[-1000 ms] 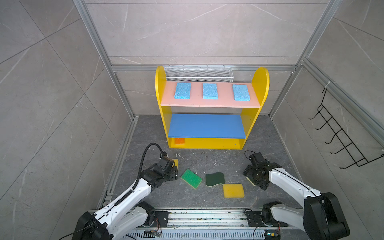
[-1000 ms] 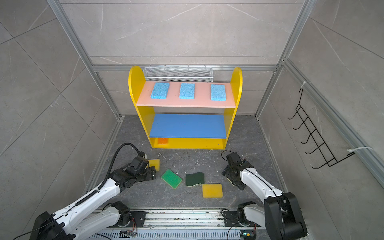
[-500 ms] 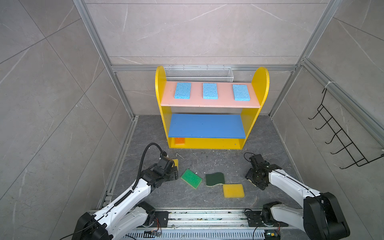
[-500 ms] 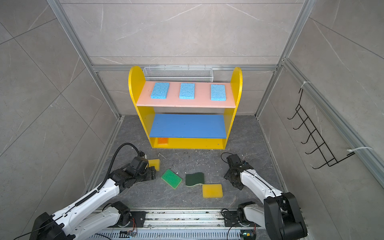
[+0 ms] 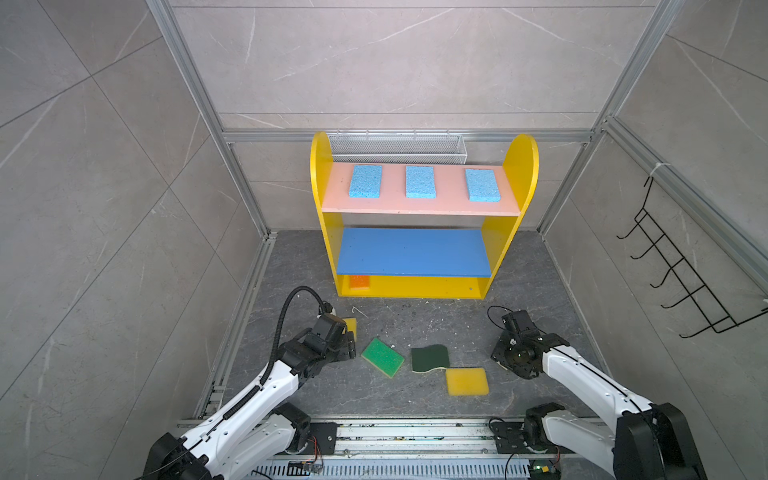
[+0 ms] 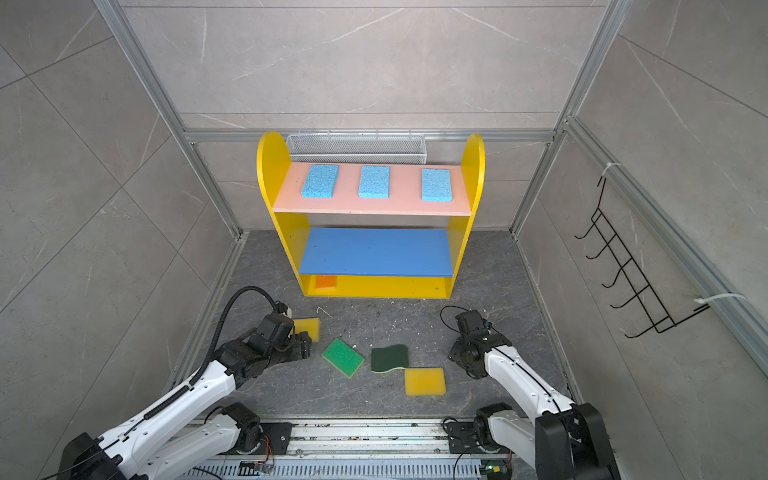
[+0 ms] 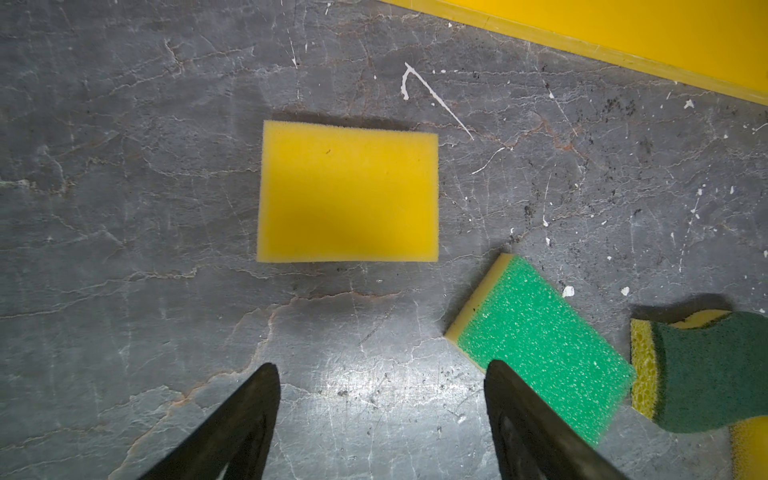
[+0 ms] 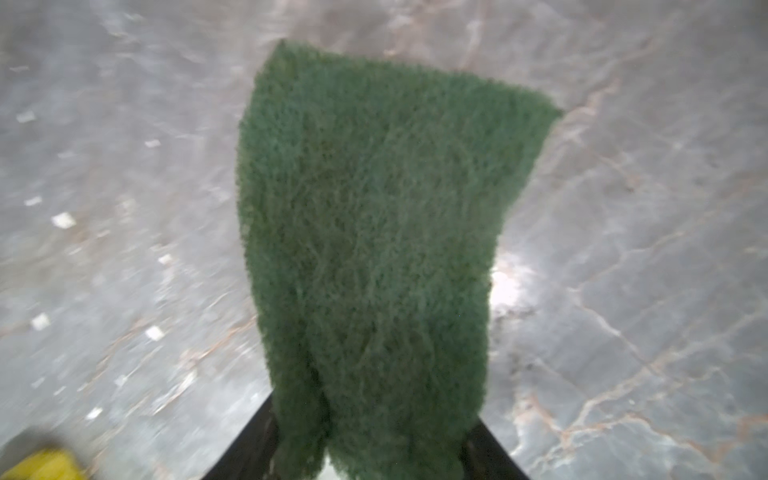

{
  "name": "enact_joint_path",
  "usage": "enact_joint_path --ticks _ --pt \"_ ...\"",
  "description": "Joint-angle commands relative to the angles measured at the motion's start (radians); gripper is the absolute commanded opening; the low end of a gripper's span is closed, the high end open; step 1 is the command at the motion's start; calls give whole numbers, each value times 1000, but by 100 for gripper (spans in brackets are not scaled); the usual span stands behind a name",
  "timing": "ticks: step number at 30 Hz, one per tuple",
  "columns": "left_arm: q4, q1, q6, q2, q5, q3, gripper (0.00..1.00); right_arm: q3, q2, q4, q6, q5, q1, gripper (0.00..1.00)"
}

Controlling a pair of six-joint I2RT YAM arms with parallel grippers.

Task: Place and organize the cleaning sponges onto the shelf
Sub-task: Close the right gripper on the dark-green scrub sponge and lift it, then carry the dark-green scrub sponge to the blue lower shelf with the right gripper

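The yellow shelf (image 5: pixel 521 166) stands at the back with three light blue sponges (image 5: pixel 419 181) in a row on its pink top board. An orange sponge (image 5: pixel 359 281) lies at the left of the bottom tier. On the floor lie a bright green sponge (image 5: pixel 382 357), a dark green scourer (image 5: pixel 430 358) and a yellow sponge (image 5: pixel 466 381). My left gripper (image 7: pixel 380 368) hangs open just short of another yellow sponge (image 7: pixel 348 191). My right gripper (image 8: pixel 374 432) is shut on a second dark green scourer (image 8: pixel 374 208), which both top views hide under the gripper (image 5: pixel 511 353).
A white wire mesh basket (image 5: pixel 399 145) hangs behind the shelf. A black wire hook rack (image 5: pixel 673 270) is on the right wall. The blue middle board (image 5: pixel 411 251) is bare. White crumbs dot the grey floor, and the metal base rail (image 5: pixel 415 432) runs along the front.
My right gripper's jaws have closed onto the dark green scourer, with the arm hardly shifting. The left arm and the loose sponges have stayed put.
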Motion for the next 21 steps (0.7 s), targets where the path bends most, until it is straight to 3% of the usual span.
enact_joint_path --ticks 1,6,11,21 --pt "-6 -3 -15 -24 -10 29 80 16 -24 -24 -59 -51 16 57" --pt "-12 -3 -19 -34 -12 28 80 58 1 -28 -76 -47 86 57" --pt "-15 -3 -28 -55 -19 20 80 112 41 10 -68 13 237 57" --pt "-51 -3 -33 -109 -30 16 80 200 152 196 -105 39 403 56"
